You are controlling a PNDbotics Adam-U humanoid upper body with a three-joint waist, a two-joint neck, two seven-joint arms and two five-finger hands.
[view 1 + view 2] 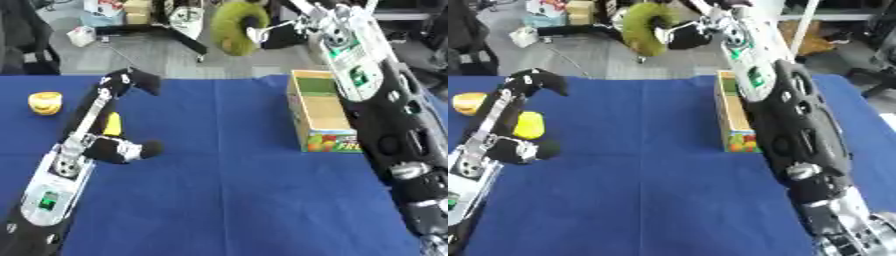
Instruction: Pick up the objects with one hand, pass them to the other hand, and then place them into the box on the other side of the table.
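My left hand point(98, 146) hovers over the blue table at the left, its fingers point(103, 97) stretched toward the far edge with bent tips and the thumb point(140, 149) out to the right. A small yellow object point(528, 125) shows in the gap between fingers and thumb, and nothing is closed on it. A second yellow, rounded object point(45, 102) sits further left. My right arm reaches up past the far edge, where the right hand point(278, 36) is curled on a fuzzy green round object point(234, 27). The open cardboard box point(308, 107) stands just left of that arm.
The blue cloth point(227, 190) covers the table. My right forearm point(385, 125) runs along the box's right side. Beyond the far edge is grey floor with boxes point(80, 35) and other clutter.
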